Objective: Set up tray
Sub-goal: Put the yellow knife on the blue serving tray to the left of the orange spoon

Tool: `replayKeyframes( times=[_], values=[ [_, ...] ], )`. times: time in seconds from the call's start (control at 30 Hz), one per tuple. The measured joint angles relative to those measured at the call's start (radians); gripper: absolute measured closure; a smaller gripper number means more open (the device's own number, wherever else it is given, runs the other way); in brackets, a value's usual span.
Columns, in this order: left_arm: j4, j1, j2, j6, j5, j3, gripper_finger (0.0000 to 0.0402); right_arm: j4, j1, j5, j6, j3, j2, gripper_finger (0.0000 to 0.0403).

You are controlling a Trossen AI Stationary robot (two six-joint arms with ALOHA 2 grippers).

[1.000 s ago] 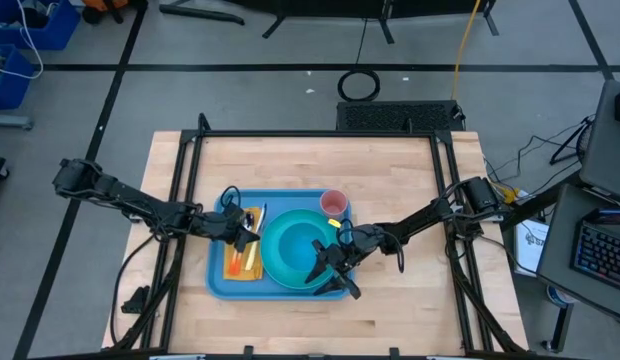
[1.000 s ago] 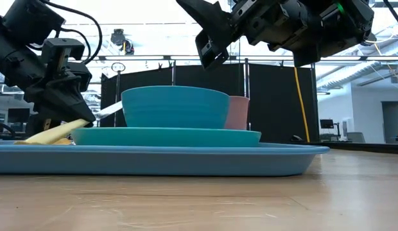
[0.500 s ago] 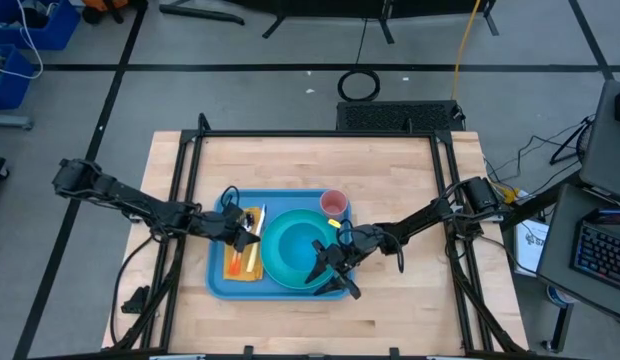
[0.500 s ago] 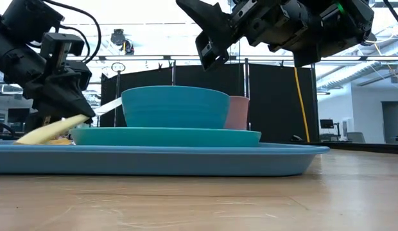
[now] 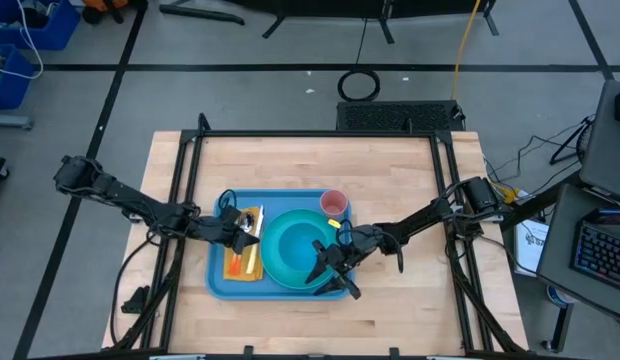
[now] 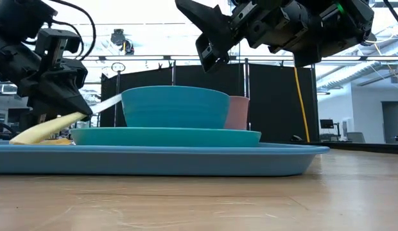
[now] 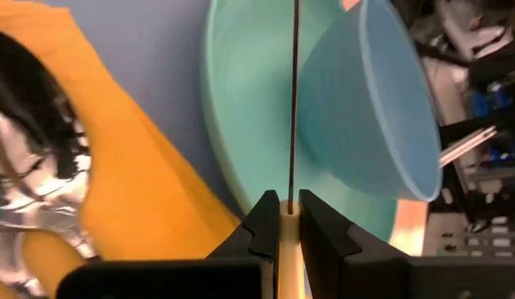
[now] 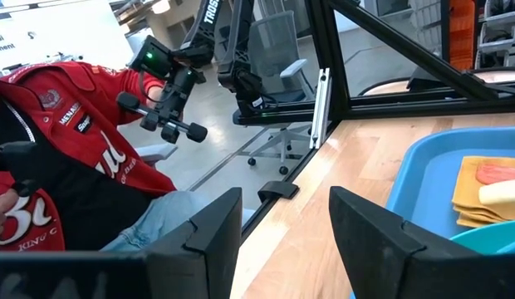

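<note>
Leftward and up goes the left gripper [image 6: 74,108] in the low view since a second back, and the pale handle of the knife [image 6: 42,129] it carries now pokes out further toward the 9 o'clock side; everything else sits where it was. Its jaws are pinched tight on that knife, and the left wrist view shows the cream handle squeezed between the two dark fingers [image 7: 262,228] with the thin blade [image 7: 291,91] running edge-on away from them.

Seen from above, the light-blue tray [image 5: 218,285] lies on the wooden counter [image 5: 390,170] just toward 9 o'clock of its middle. On it, the teal plate [image 5: 280,272] fills the middle and the 3 o'clock half, with a teal bowl [image 6: 175,107] standing on the plate. A small pink cup [image 5: 333,203] stands at the tray's 1 o'clock corner. An orange napkin [image 5: 240,262] lies along the tray's 9 o'clock side, and the left gripper [image 5: 240,228] hangs over its middle.

Over at the tray's 4 o'clock corner, the right gripper [image 5: 328,270] hovers above the plate's rim with its jaws standing wide and nothing between them. The low view shows it raised well clear of the bowl. Past its fingers the right wrist view catches the tray's edge, the napkin, and beyond the counter a person in a red jacket [image 8: 71,158].
</note>
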Motion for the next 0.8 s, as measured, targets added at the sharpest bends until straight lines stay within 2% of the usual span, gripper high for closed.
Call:
replayKeyframes(
  times=[0.23, 0.47, 0.8],
  values=[
    [0.055, -0.08, 0.0, -0.073, -0.095, -0.046, 0.0374, -0.005, 0.0, 0.001, 0.0, 0.0, 0.0, 0.0232],
    [0.265, -0.129, 0.004, -0.142, -0.173, -0.169, 0.0374, -0.004, 0.0, 0.003, -0.005, 0.0, 0.0, 0.0232],
    [0.217, -0.136, 0.005, -0.184, -0.163, -0.173, 0.0374, -0.004, 0.0, 0.029, -0.023, 0.0, 0.0, 0.0232]
  ],
)
